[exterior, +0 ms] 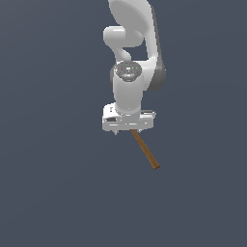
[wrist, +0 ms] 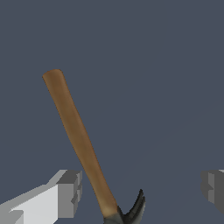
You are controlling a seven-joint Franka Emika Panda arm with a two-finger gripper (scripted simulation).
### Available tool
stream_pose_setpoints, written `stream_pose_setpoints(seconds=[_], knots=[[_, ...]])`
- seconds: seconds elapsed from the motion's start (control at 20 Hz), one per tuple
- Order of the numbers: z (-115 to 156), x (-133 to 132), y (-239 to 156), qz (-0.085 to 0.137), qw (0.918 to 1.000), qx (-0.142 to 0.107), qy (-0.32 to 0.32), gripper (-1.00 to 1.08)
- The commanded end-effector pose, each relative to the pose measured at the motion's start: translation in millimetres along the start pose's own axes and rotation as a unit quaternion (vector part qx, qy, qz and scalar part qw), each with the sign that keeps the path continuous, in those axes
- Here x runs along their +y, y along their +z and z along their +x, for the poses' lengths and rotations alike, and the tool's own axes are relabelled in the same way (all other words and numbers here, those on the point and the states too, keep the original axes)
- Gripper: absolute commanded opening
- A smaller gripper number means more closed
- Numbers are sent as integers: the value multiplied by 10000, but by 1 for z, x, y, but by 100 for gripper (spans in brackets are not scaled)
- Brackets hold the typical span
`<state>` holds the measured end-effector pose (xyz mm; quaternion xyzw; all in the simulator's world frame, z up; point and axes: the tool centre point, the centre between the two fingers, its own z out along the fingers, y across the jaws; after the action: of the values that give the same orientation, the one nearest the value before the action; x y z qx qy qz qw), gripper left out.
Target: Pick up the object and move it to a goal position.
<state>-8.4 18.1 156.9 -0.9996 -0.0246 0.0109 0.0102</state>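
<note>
Grey finger pads (wrist: 70,194) of the gripper (wrist: 142,190) frame the wrist view, one at each side of the picture and set wide apart, so the jaws stand fully open and grasp nothing. Between them, nearer to the one finger than to the other, passes the object (wrist: 76,135), which this view shows to be a hammer: a brown wooden handle with a rounded butt end and, at the opposite end, a dark metal head with a curved claw (wrist: 135,210), cut off by the edge of the picture. Whether the handle touches the nearer finger cannot be told; a narrow gap seems to separate them. The handle runs slantwise away from the hand across a plain dark blue-grey floor (wrist: 175,65). Seen from the exterior view, the white arm (exterior: 129,82) points straight down with the gripper (exterior: 128,129) at its lower end, directly over the hammer's head, which is hidden beneath the hand. Only the brown handle (exterior: 144,150) emerges from under the hand, slanting down toward the exterior view's right and ending in a squared tip well clear of the fingers.
</note>
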Motion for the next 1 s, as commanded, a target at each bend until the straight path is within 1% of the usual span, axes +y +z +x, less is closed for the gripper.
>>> stream_pose_setpoints(seconds=[0.0, 0.15, 0.4, 0.7, 0.95], knots=[[0, 0, 0, 0, 10000, 0, 0, 100], [-3, 3, 3, 17, 10000, -47, 22, 100], [-12, 14, 11, 82, 9997, -212, 100, 100], [-12, 13, 14, 72, 9997, -202, 64, 100], [-13, 5, 25, 32, 9998, -163, -112, 100]])
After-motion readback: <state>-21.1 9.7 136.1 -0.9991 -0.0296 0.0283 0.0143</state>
